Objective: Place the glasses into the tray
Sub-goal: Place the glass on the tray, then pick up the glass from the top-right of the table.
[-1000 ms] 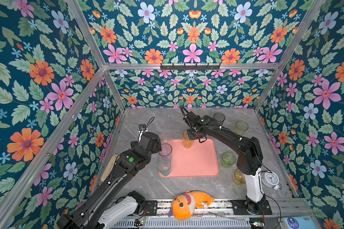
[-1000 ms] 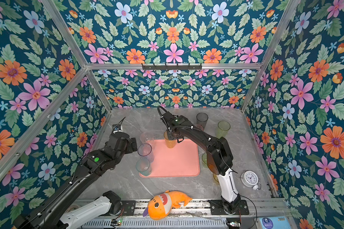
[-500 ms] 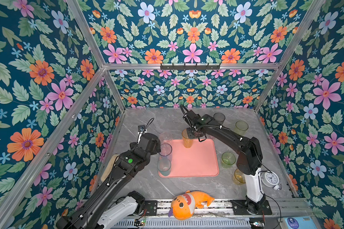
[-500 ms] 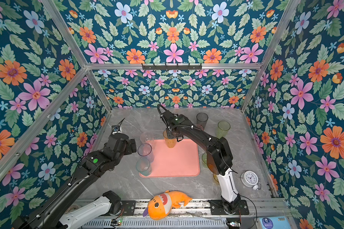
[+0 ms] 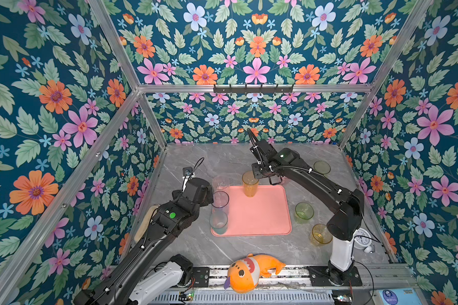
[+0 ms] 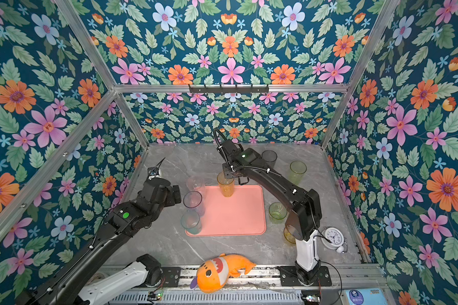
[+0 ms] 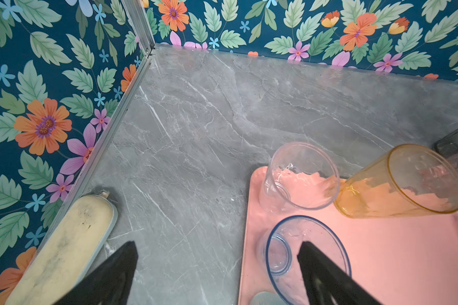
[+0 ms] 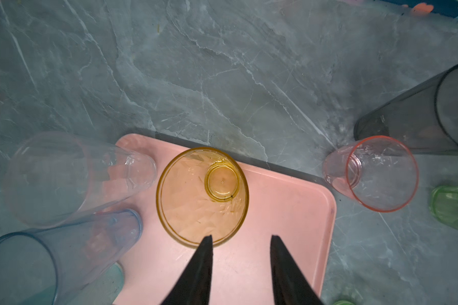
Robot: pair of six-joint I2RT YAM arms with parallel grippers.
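Right wrist view is showing a pink glass [image 8: 381,174] just off the tray's [image 8: 288,211] corner; right arm [image 5: 315,182] is mostly hiding it in both top views. Amber glass [image 5: 250,183] is standing on the tray, right gripper [image 8: 239,236] hovering beside it, jaws apart, empty. Left gripper [image 7: 217,244] is gaping wide at the tray's edge, empty. Marble bench [image 5: 222,161], floral walls [image 5: 249,118].

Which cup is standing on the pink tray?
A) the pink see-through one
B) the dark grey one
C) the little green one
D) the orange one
D: the amber tumbler has its base on the salmon-pink tray, while the smoke-grey tumbler, the short green tumbler and the pink tumbler all stand off it on the grey marble tabletop.
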